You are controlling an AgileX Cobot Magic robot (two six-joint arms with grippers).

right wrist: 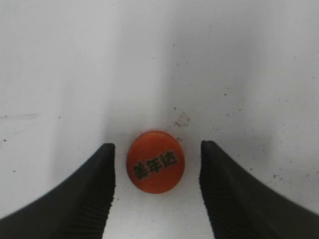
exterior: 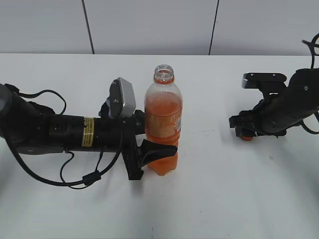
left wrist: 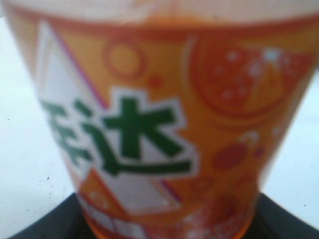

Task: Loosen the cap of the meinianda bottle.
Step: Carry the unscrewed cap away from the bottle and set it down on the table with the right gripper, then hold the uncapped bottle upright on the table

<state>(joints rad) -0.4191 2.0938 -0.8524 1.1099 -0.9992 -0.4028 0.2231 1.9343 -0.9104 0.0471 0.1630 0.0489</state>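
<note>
A white table [exterior: 209,199] fills most of the exterior view, its surface faintly scuffed and speckled with small dark marks, while pale grey wall panels [exterior: 149,25] split by dark vertical seams run across the top of the frame. At centre stands the meinianda bottle [exterior: 163,122], upright and uncapped, its open neck showing above the orange drink. The left gripper [exterior: 149,144], reaching in from the left edge, is closed around the bottle's lower body; the left wrist view is filled by the orange label with green characters on a white patch. At right of the frame, well apart from the bottle, the right gripper [right wrist: 157,191] sits low over the table with its fingers [right wrist: 94,199] parted. The cap [right wrist: 155,162] lies flat on the tabletop between them, touching neither.
</note>
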